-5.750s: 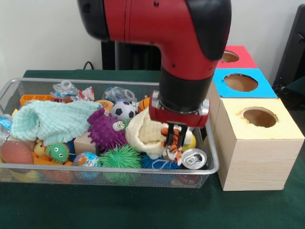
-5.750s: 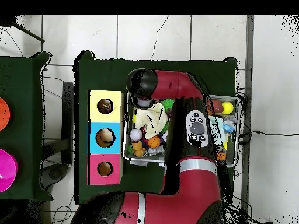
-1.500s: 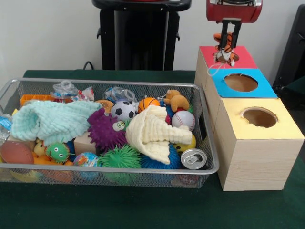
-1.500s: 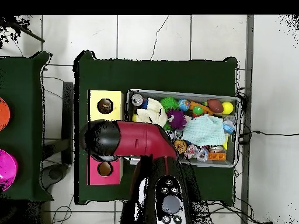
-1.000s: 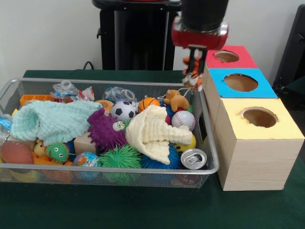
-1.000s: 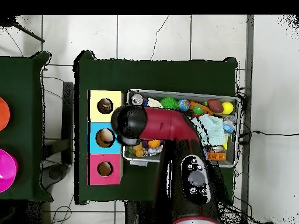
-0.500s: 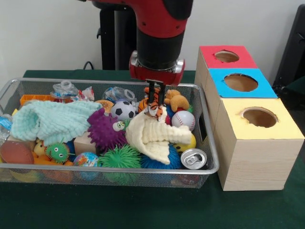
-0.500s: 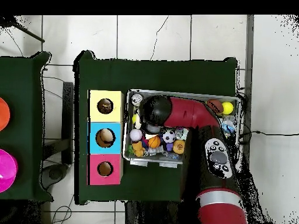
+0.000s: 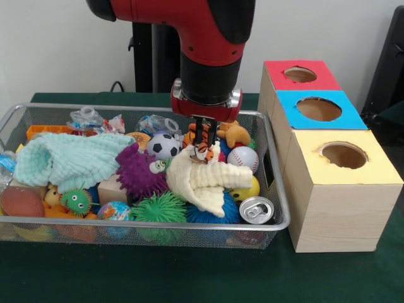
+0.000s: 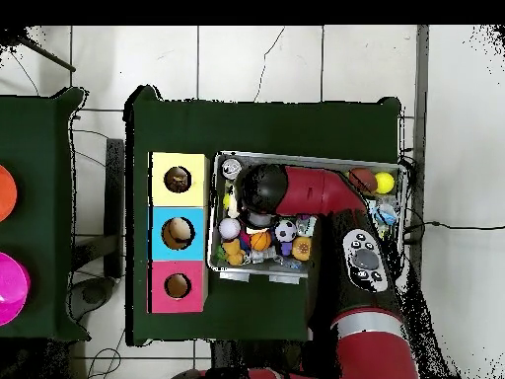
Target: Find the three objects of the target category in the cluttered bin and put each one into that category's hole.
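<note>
The wire-mesh bin (image 9: pixel 145 222) is full of toys; it also shows in the overhead view (image 10: pixel 296 158). No patchwork fabric bundle shows; any are hidden under the clutter. My gripper (image 9: pixel 202 137) hangs over the bin's right part, just above the cream cloth (image 9: pixel 202 180). It is shut on a small orange-and-black striped tiger toy (image 9: pixel 202 146). The hole (image 9: pixel 343 153) in the yellow-topped box is open and lies to the right of the bin. In the overhead view that hole (image 10: pixel 178 179) shows, and my arm (image 10: pixel 296 192) hides the gripper.
A mint cloth (image 9: pixel 69 158), a purple spiky ball (image 9: pixel 139 172), a green spiky ball (image 9: pixel 159 208), a soccer ball (image 9: pixel 163 145), a baseball (image 9: pixel 242 158) and a can (image 9: pixel 257 209) fill the bin. The blue-topped box (image 9: pixel 319 108) and red-topped box (image 9: pixel 300 74) stand behind the yellow one.
Since 5.8 s ago the gripper has gone from the bin's near right to farther back on that side with the tiger toy. In the last half second it has sunk slightly.
</note>
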Controlling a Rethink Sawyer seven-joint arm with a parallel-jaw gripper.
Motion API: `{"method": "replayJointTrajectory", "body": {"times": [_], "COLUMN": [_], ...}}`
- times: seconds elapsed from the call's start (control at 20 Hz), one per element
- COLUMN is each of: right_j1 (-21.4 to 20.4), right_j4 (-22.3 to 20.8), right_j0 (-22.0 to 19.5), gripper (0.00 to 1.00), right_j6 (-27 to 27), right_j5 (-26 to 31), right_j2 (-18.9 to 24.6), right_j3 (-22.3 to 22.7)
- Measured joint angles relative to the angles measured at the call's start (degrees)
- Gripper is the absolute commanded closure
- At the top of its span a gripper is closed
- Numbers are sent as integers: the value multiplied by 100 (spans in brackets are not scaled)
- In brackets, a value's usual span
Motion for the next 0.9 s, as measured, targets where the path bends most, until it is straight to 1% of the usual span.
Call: {"method": "replayJointTrajectory", "body": {"times": [0.7,0.75,0.9], "right_j1": [-6,-6,-6], "right_j4": [-21,-21,-21], "right_j0": [107,107,107], "gripper": [100,0,0], "right_j6": [0,0,0], "right_j5": [0,0,0], "right_j2": [55,55,55], "right_j3": [-74,-95,-100]}}
